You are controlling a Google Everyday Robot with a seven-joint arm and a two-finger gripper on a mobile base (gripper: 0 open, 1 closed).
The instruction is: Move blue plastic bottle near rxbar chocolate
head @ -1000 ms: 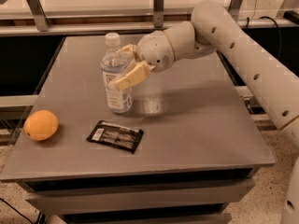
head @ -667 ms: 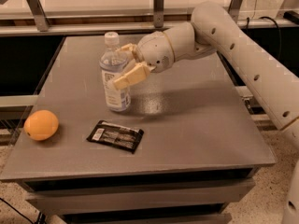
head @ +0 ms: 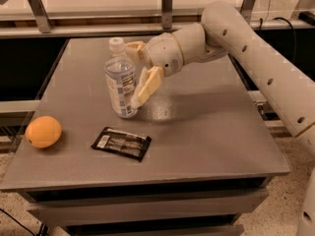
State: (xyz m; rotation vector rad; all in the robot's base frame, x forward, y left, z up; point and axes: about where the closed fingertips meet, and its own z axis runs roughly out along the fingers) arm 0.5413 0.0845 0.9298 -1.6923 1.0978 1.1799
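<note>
The blue plastic bottle (head: 119,80), clear with a white cap and a white label, stands upright on the grey table (head: 206,132) left of centre. My gripper (head: 132,74) reaches in from the right and is open. One finger (head: 145,85) lies along the bottle's right front side and the other (head: 133,47) sits behind its shoulder. The rxbar chocolate (head: 121,143), a flat black wrapper with a white barcode patch, lies just in front of the bottle, a short gap away.
An orange fruit (head: 43,131) lies near the table's front left edge. Metal rails (head: 162,14) run along the back. My arm (head: 266,68) crosses the right rear of the table.
The near finger has come slightly off the bottle's side. The bottle still stands in about the same spot. The bar and the orange have not moved.
</note>
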